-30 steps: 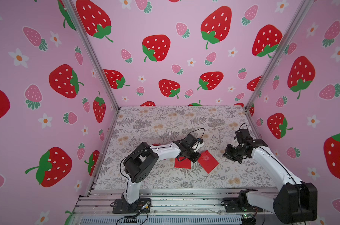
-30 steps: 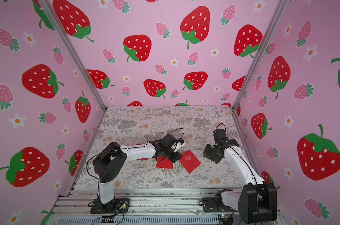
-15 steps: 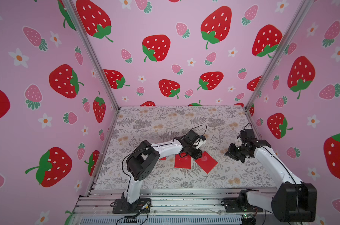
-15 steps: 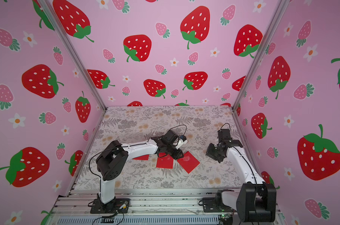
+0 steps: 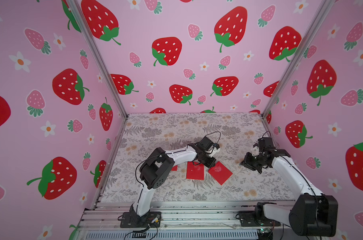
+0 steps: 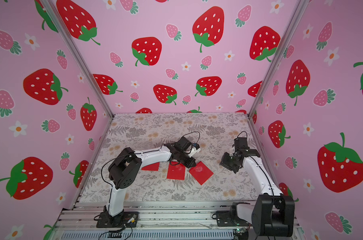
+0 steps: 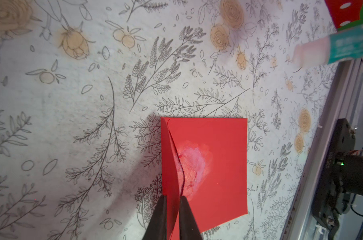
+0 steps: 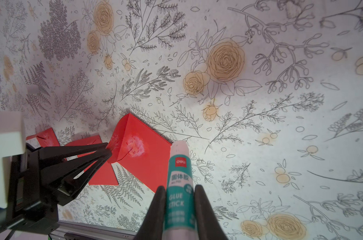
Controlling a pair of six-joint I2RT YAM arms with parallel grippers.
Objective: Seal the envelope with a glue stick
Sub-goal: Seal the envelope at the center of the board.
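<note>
A red envelope (image 5: 221,174) (image 6: 201,174) lies turned like a diamond on the floral mat, with a whitish glue smear (image 7: 194,162) (image 8: 135,146) on its face. My left gripper (image 7: 173,198) (image 5: 212,165) (image 6: 191,165) is shut on the tip of its flap (image 8: 116,143), which stands raised off the envelope body. My right gripper (image 8: 179,190) (image 5: 243,163) hovers to the right of the envelope. It is shut on the glue stick (image 8: 178,176), white with a teal label and its tip pointing toward the envelope. The stick also shows blurred in the left wrist view (image 7: 340,46).
Two more red envelopes (image 5: 195,170) (image 5: 174,168) lie flat just left of the held one; the second is partly under my left arm. An aluminium rail (image 5: 197,209) borders the front of the mat. Pink strawberry walls close in the back and both sides.
My left gripper's jaws stayed shut on the flap tip. My right gripper, still holding the glue stick, drew back slightly to the right.
</note>
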